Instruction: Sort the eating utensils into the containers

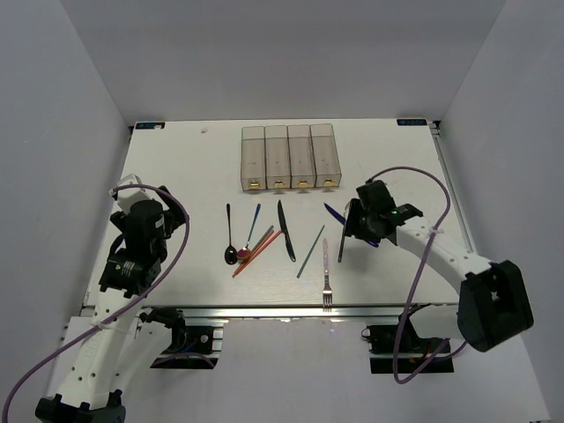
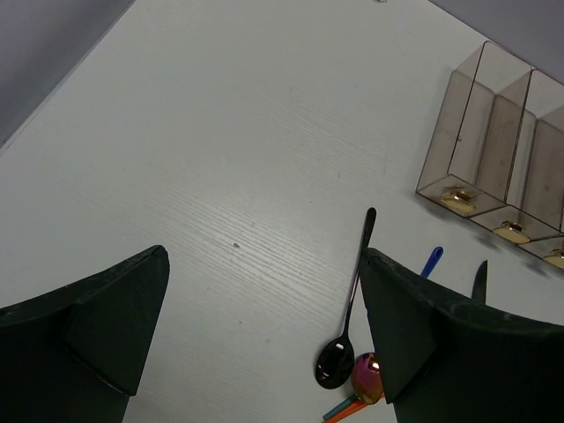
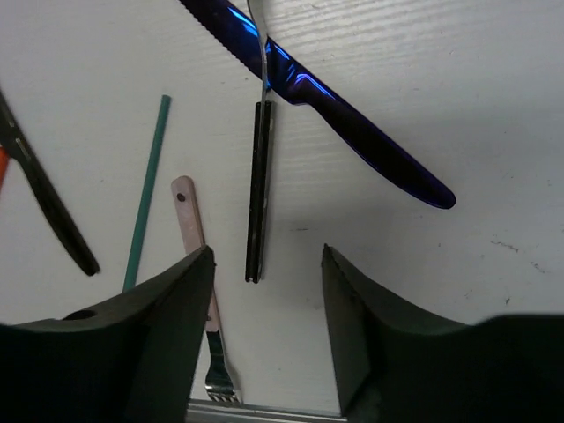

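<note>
Here, black-handled utensil (image 3: 258, 189) lengthwise near-far, blue knife (image 3: 370, 141) diagonal

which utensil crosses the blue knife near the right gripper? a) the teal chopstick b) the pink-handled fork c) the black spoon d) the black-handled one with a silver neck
d: in the right wrist view the black-handled utensil runs its silver neck across the blade of the blue knife, while the teal chopstick and the pink-handled fork lie apart from it.
</note>
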Motion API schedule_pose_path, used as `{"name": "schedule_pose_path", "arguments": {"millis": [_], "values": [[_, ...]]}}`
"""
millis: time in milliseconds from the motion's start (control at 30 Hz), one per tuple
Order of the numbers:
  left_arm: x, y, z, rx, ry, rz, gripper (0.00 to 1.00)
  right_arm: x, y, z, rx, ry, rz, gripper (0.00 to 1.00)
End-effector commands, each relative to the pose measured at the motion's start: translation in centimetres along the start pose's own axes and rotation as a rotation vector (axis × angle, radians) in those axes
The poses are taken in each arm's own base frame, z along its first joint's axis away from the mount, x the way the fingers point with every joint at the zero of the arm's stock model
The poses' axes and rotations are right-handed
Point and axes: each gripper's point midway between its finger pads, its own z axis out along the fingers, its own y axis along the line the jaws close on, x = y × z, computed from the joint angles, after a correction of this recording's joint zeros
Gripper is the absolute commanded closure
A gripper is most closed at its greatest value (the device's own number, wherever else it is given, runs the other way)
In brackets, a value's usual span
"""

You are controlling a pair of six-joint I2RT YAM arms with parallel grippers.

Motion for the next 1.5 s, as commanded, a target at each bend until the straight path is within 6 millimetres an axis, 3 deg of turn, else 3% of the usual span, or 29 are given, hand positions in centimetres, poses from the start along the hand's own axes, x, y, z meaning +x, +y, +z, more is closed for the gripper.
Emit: {"name": "schedule_pose_path", "arguments": {"millis": [0,167,333,500,533,667,733,833,867,933,967,1033,1133,1167,1200,1233,1267,1300,1333,1400,1433,1467], "values": [[0.2,-0.5,0.2,0.025,0.007,0.006,0.02,-0.9,0.5,1.5,0.062,-0.07,0.008,0.45],[0.3,-0.4,0.3,0.019,0.012,0.01,0.02,0.4,0.4,4.3,0.147,-0.037,-0.019,0.55],[0.3,-0.6,0.2,0.033,0.011,0.009,0.02,0.7,-0.2,5.7,0.191,-0.028,-0.022,0.58],[0.4,-0.7,0.3,0.034,0.015,0.011,0.02,1.5,-0.3,7.3,0.207,0.004,-0.037,0.74],[0.4,-0.7,0.3,0.034,0.015,0.011,0.02,1.6,-0.2,7.4,0.203,0.007,-0.039,0.75],[0.3,-0.7,0.2,0.039,0.013,0.01,0.02,1.1,0.6,6.8,0.189,-0.02,-0.039,0.98],[0.4,-0.7,0.2,0.041,0.016,0.011,0.02,0.4,1.0,5.7,0.189,-0.037,-0.036,1.0],[0.3,-1.2,0.1,0.066,0.017,0.011,0.02,-1.9,2.2,3.0,0.169,-0.128,-0.053,1.0],[0.4,-1.3,0.1,0.075,0.021,0.016,0.02,-3.5,3.5,1.6,0.124,-0.176,-0.054,1.0],[0.3,-1.4,-0.1,0.085,0.014,0.012,0.02,-5.2,4.7,0.4,0.076,-0.221,-0.115,1.0],[0.3,-1.3,0.0,0.082,0.014,0.014,0.02,-6.9,6.3,-0.3,0.023,-0.261,-0.131,1.0],[0.4,-1.2,0.0,0.073,0.014,0.013,0.02,-8.5,7.6,-0.6,-0.003,-0.288,-0.196,1.0],[0.5,-1.1,0.3,0.061,0.022,0.018,0.02,-11.5,9.9,0.6,-0.052,-0.283,-0.314,1.0],[0.6,-1.1,0.3,0.062,0.026,0.021,0.02,-11.6,9.9,2.9,-0.049,-0.221,-0.355,1.0],[0.6,-1.1,0.3,0.06,0.026,0.02,0.02,-14.1,11.2,2.2,-0.068,-0.247,-0.363,1.0],[0.7,-1.1,0.4,0.06,0.03,0.023,0.02,-14.4,10.8,4.5,-0.044,-0.202,-0.373,1.0],[0.7,-1.2,0.4,0.062,0.032,0.024,0.02,-15.5,11.0,5.0,-0.041,-0.202,-0.386,1.0],[0.8,-1.2,0.4,0.062,0.032,0.024,0.02,-18.1,12.5,4.1,-0.071,-0.254,-0.381,1.0],[0.7,-1.2,0.3,0.066,0.031,0.023,0.02,-19.4,12.3,4.6,-0.063,-0.258,-0.372,1.0],[0.8,-1.5,0.3,0.078,0.033,0.023,0.02,-22.7,13.2,2.0,-0.08,-0.333,-0.367,1.0],[0.9,-1.5,0.3,0.083,0.035,0.023,0.02,-22.8,12.3,6.8,-0.018,-0.269,-0.368,1.0],[1.0,-1.7,0.3,0.089,0.038,0.026,0.02,-23.6,12.4,7.2,-0.023,-0.271,-0.365,1.0]]}}
